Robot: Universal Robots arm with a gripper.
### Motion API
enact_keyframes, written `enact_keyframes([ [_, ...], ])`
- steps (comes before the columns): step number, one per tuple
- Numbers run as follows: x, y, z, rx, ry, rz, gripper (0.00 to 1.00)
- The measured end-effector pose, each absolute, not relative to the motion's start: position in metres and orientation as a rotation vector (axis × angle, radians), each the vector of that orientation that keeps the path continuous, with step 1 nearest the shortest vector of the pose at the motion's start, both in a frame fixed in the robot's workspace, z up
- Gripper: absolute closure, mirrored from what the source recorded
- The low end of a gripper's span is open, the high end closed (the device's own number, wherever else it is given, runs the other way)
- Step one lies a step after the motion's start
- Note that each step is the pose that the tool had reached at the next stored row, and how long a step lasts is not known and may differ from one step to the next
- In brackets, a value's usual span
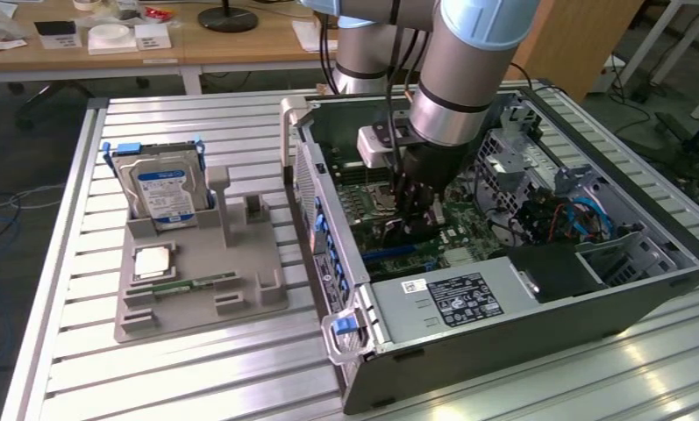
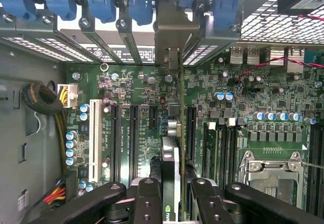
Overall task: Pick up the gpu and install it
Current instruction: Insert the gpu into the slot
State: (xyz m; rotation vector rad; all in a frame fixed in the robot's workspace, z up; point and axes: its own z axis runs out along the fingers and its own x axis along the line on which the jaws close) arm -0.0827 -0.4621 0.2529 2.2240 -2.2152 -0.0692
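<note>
As the tool [image 2: 175, 186] clamps it, the thin gpu [image 2: 170, 158] stands edgewise.

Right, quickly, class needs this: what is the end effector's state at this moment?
The end effector is closed, holding the gpu inside the computer case.

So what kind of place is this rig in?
Probably a robotics lab or workshop: an open computer case on a slotted aluminium table, a parts fixture beside it, office desks behind.

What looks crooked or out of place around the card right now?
Nothing stands out. The gpu sits straight in the gripper, edge-on above the motherboard, parallel to its slots.
</note>
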Motion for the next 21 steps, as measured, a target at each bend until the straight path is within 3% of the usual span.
enact_keyframes([
  [21, -0.0822, -0.4622, 0.2494, 2.22, -2.219, -0.069, 0.73],
])
